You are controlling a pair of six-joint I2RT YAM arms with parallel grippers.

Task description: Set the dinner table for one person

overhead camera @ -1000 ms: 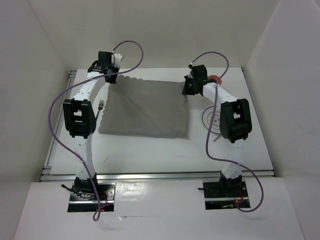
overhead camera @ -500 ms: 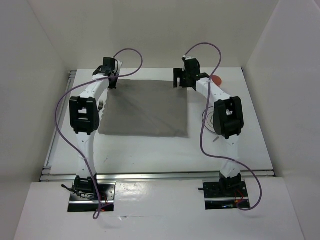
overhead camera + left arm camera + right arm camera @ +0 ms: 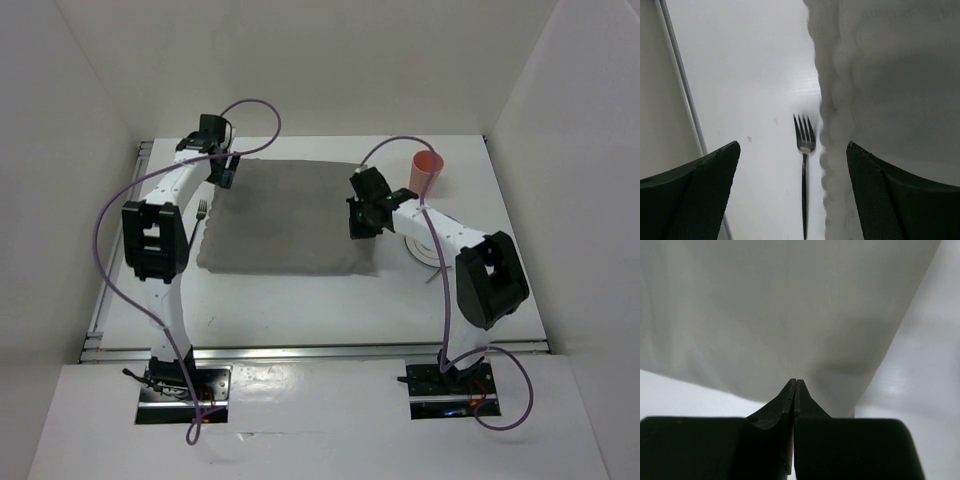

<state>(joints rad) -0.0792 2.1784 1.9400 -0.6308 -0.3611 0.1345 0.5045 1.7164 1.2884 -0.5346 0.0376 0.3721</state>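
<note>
Two grippers low over the dinner table [image 3: 300,300].
Lies flat beneath both, filling the scene; runs long left to right; smooth, white, rectangular, thin metal rails at edges. Left gripper [image 3: 792,147] spread wide, empty, at far-left corner of scalloped grey cloth mat [image 3: 290,215], near steel fork [image 3: 804,145]. Right gripper [image 3: 795,384] pinched tight, holding nothing, above mat's right part.
</note>
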